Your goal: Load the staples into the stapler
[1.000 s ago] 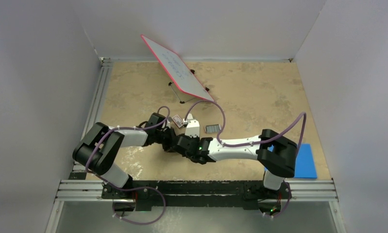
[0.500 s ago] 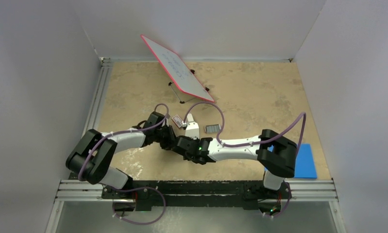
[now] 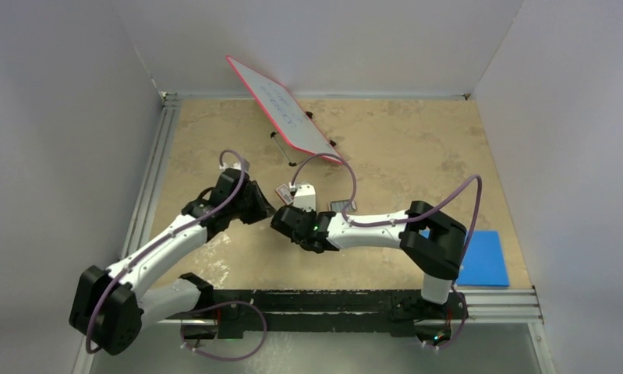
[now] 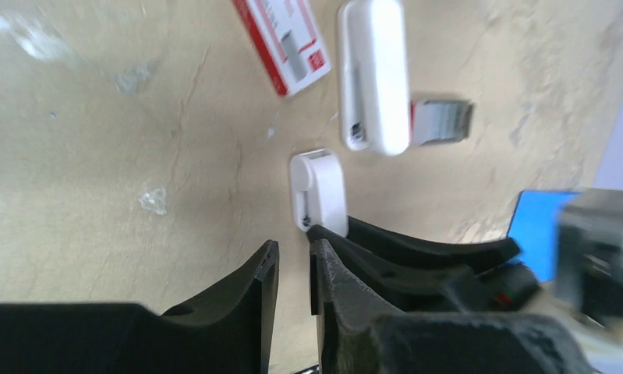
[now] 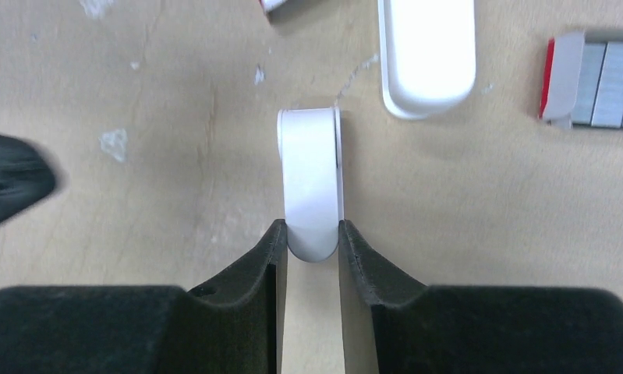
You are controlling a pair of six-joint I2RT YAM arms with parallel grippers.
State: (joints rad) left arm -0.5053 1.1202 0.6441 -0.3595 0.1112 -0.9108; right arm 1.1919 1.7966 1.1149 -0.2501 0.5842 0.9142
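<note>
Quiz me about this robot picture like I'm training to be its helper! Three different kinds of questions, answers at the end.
1. True or false: the left claw is holding the staples box.
2. What is the right claw pinching? A) blue pad B) narrow white stapler piece C) whiteboard
3. Fill in: beside the bigger stapler part, on the table, lies an open tray of grey strips of ____.

Key
1. False. Nothing sits between its fingers, and the box lies on the table.
2. B.
3. staples.
</note>
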